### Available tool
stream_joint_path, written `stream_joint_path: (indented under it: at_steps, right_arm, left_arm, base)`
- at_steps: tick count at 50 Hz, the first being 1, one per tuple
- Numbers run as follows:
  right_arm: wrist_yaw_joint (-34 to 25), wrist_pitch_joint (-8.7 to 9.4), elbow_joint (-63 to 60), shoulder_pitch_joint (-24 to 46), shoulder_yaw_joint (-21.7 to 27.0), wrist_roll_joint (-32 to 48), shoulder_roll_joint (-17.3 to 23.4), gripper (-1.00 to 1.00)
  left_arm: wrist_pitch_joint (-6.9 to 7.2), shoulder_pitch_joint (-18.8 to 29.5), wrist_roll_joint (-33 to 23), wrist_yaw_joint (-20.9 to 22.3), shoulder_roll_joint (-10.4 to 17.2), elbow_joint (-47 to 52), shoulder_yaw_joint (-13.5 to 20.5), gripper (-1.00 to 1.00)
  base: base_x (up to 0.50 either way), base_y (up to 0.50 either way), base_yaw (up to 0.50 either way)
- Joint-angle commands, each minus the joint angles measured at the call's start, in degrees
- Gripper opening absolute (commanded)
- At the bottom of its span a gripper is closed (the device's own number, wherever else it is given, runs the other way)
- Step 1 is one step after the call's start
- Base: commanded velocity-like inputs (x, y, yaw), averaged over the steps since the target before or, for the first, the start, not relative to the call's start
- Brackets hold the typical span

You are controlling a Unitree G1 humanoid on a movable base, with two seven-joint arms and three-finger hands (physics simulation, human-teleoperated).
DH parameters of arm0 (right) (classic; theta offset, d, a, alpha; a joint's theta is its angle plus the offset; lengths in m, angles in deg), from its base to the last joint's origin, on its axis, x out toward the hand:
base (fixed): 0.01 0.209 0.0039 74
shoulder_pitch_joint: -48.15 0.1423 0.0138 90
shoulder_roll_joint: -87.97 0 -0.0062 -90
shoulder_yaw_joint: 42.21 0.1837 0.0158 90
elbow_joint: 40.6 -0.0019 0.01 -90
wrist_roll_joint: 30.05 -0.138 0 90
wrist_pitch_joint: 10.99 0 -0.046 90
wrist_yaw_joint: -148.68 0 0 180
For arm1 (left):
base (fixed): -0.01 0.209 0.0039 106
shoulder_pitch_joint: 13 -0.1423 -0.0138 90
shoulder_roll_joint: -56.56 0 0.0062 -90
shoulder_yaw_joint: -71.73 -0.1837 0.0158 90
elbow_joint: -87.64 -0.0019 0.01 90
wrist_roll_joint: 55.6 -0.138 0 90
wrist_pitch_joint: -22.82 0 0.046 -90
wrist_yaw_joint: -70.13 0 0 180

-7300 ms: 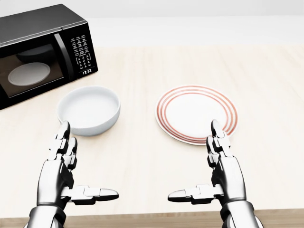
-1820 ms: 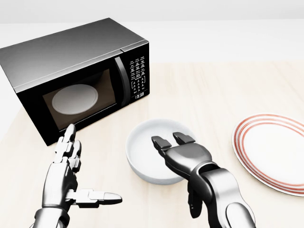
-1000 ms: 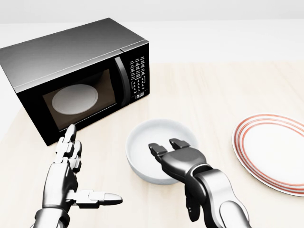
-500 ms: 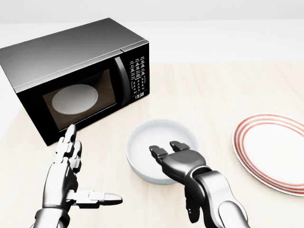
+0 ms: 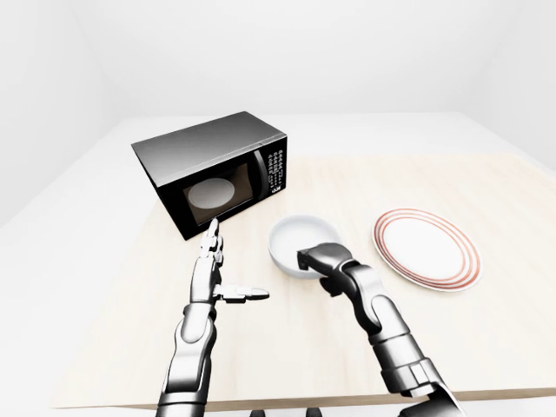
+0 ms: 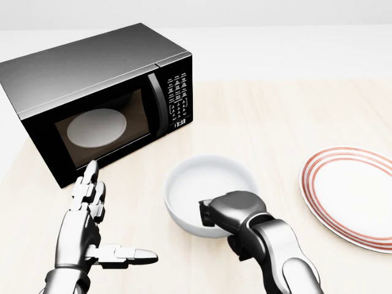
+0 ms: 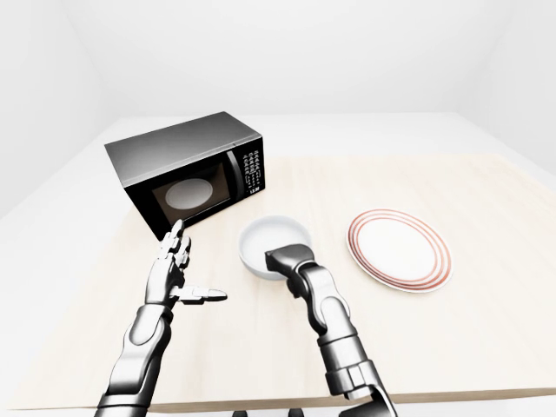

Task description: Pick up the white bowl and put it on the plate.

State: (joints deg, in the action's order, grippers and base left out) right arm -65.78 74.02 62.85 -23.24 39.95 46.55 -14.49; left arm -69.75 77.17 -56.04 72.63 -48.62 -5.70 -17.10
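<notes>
The right robot hand [image 6: 215, 215] pinches the near rim of the white bowl [image 6: 205, 185]; the striped plate [image 6: 352, 196] lies to its right. The bowl looks rigid, smooth, probably slippery and light, so a rim pinch suits.

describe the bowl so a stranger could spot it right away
Start at the black microwave on the wooden table. Just below its keypad sits the white bowl, plain and deep. The flat plate to its right has red rings, and the right hand grips the bowl's near rim.

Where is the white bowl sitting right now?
In the head view the white bowl sits low in the middle on the table, between the microwave and plate, the right hand gripping its near rim.
</notes>
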Motion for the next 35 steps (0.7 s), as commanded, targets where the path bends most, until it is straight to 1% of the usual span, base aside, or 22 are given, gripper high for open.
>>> stream_joint_path:
  at_steps: [1,10,13,15,18,19,20,21,22,23,24,28,30,32,35]
  right_arm:
    - [-1.26,-0.01,0.16,-0.51,-0.17,-0.03,0.05,-1.0]
    - [-0.58,-0.01,0.16,-0.58,-0.14,-0.48,0.04,-1.0]
    - [-0.01,-0.01,-0.77,0.49,0.59,-1.96,-0.35,-1.0]
    - [0.22,0.94,-2.34,1.37,1.0,-2.48,-0.45,-1.0]
    - [0.79,2.43,-4.17,2.81,1.51,-3.49,-0.61,-1.0]
    - [0.98,3.68,-5.62,3.96,2.18,-4.32,-0.98,-1.0]
    - [1.07,4.56,-6.24,4.78,2.41,-4.76,-1.01,-1.0]
    - [1.12,5.15,-6.65,5.22,2.44,-5.01,-0.9,-1.0]
    - [1.41,5.52,-6.92,5.6,2.47,-5.25,-0.78,-1.0]
    - [1.76,6.46,-7.61,6.46,2.93,-5.83,-0.89,-1.0]
    - [1.73,6.99,-8.11,6.75,2.93,-6.13,-0.82,-1.0]
    - [3.17,7.82,-8.99,7.98,3.21,-7.25,-0.36,-1.0]
    - [3.78,8.82,-9.16,8.7,3.55,-7.84,-0.39,-1.0]
    - [4.55,9.06,-8.84,9.03,3.45,-7.92,-0.13,-1.0]
    - [4.48,9.51,-9.88,8.94,3.33,-8.03,-0.15,-1.0]
  left_arm:
    - [0.09,0.01,-0.01,-0.07,-0.03,0.07,-0.04,1.0]
    - [0.18,-0.05,-0.03,-0.04,-0.04,0.26,-0.11,1.0]
    - [0.11,-0.06,-0.01,-0.05,-0.04,0.2,-0.09,1.0]
    - [0.23,-0.18,-0.04,-0.04,-0.08,0.43,-0.17,1.0]
    - [0.03,-0.12,-0.05,-0.02,-0.06,0.18,-0.15,1.0]
    - [0.05,-0.14,-0.05,-0.02,-0.04,0.21,-0.12,1.0]
    - [0.1,-0.17,-0.09,-0.02,-0.05,0.3,-0.15,1.0]
    - [0.22,-0.23,-0.12,-0.03,-0.06,0.49,-0.19,1.0]
    - [0.02,-0.19,-0.11,0.0,-0.05,0.25,-0.17,1.0]
    - [0.18,-0.26,-0.12,-0.01,-0.05,0.47,-0.17,1.0]
    - [-0.04,-0.16,-0.09,0.02,-0.03,0.15,-0.12,1.0]
    - [-0.18,-0.12,-0.13,0.03,-0.04,-0.04,-0.15,1.0]
    - [-0.2,-0.07,-0.13,0.0,-0.05,-0.11,-0.13,1.0]
    - [-0.36,-0.02,-0.15,0.0,-0.05,-0.32,-0.14,1.0]
    - [-0.17,-0.11,-0.15,-0.01,-0.07,-0.04,-0.17,1.0]
  base:
    - [0.0,0.0,0.0]
    - [0.0,0.0,0.0]
    - [0.0,0.0,0.0]
    - [0.0,0.0,0.0]
    - [0.0,0.0,0.0]
    - [0.0,0.0,0.0]
    - [0.0,0.0,0.0]
    - [0.0,0.0,0.0]
    - [0.0,0.0,0.0]
    - [0.0,0.0,0.0]
    - [0.0,0.0,0.0]
    - [0.0,0.0,0.0]
    - [0.0,0.0,0.0]
    - [0.0,0.0,0.0]
    - [0.0,0.0,0.0]
